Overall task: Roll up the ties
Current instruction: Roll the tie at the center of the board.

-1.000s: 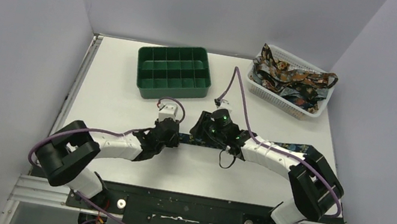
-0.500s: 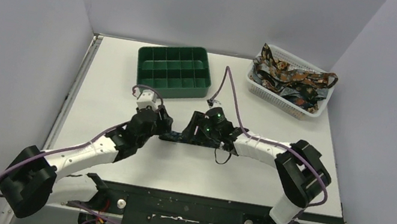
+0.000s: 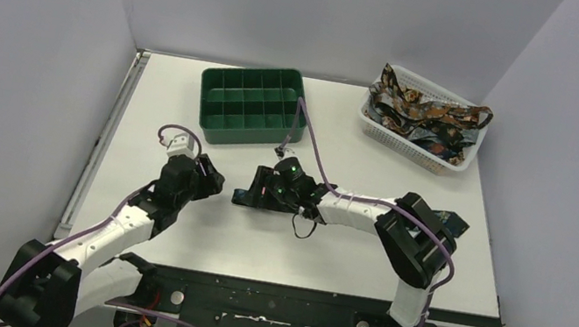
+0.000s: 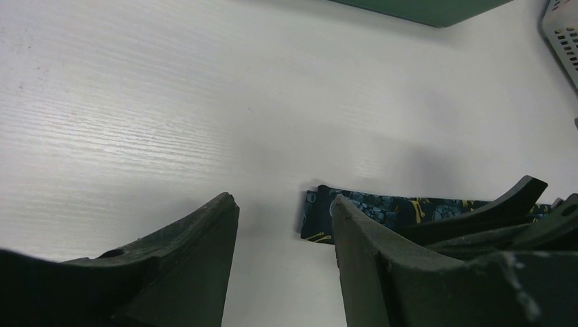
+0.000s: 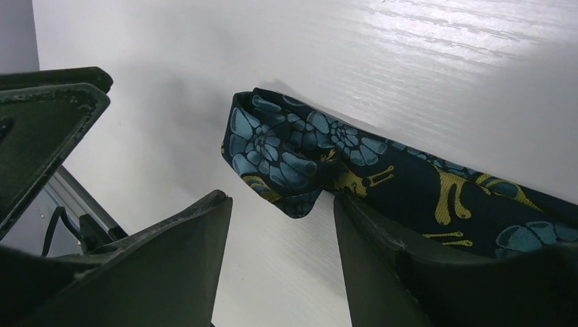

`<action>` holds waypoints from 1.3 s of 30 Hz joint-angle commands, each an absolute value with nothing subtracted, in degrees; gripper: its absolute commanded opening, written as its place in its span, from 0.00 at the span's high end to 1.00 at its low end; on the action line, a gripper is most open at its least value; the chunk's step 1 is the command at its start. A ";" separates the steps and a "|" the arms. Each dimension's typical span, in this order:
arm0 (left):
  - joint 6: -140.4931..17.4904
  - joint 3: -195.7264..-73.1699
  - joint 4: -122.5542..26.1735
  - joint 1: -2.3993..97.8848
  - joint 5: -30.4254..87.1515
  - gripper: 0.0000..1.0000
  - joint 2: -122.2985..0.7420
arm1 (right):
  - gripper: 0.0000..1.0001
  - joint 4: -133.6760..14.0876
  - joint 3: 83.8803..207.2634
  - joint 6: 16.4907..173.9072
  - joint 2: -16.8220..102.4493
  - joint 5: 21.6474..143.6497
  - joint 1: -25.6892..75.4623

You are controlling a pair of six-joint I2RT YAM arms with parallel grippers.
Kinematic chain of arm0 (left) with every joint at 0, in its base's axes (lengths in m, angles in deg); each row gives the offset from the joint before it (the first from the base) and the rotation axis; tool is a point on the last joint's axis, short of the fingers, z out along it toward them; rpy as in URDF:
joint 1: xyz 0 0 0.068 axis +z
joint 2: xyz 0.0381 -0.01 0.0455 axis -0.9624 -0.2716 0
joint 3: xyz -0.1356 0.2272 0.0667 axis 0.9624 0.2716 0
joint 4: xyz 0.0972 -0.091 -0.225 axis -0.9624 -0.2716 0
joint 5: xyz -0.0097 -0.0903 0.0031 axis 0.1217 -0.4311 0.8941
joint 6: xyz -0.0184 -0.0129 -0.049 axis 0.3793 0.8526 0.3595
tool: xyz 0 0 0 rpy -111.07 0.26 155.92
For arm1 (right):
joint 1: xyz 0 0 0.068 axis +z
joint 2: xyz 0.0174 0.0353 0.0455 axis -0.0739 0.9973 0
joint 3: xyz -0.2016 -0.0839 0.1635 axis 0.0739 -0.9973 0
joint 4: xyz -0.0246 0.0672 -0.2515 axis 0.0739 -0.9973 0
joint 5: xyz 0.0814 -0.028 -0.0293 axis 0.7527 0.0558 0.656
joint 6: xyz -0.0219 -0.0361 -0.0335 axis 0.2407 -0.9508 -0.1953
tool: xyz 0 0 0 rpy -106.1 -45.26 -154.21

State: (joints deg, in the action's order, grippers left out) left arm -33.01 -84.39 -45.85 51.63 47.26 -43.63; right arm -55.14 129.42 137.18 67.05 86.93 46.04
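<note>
Both arms are low over the white bench (image 3: 324, 254), reaching in toward each other near the middle. One tie (image 5: 293, 146) lies flat on the bench, navy with blue flower-ish blobs and yellow squiggles. Its end is doubled over on itself into a soft fold.

The right end effector (image 5: 281, 199) has its fingers spread. The folded tip of the tie sits right at the gap between them, and the rest of the strip runs off behind the right-hand finger. I can't tell if that finger is actually pressing on the fabric. Nothing is clamped though.

The left end effector (image 4: 283, 204) is spread too, with mostly bare bench in the gap. From its own camera the tie end lies just beside one finger, partly hidden behind it. From above the two end effectors sit near each other but apart.

At the back there's a green compartment tray (image 3: 225, 130). Off to the back right is a white mesh basket (image 3: 446, 161) with a heap of other ties (image 3: 419, 110), some hanging over the rim.
</note>
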 commanded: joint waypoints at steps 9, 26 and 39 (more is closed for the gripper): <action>-33.03 -84.17 -44.62 52.88 41.62 0.49 -43.80 | 0.64 -51.78 131.72 138.17 67.80 88.65 44.51; -32.66 -83.38 -41.28 53.39 38.52 0.49 -46.16 | 0.89 -56.78 131.81 134.07 66.29 89.09 41.53; -32.71 -82.85 -37.18 53.50 34.56 0.49 -49.80 | 0.76 -61.69 132.77 131.80 68.86 89.65 40.23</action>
State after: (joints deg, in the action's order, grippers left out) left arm -32.90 -82.90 -41.15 53.10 38.14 -48.81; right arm -59.78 130.82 132.72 68.27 90.52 40.36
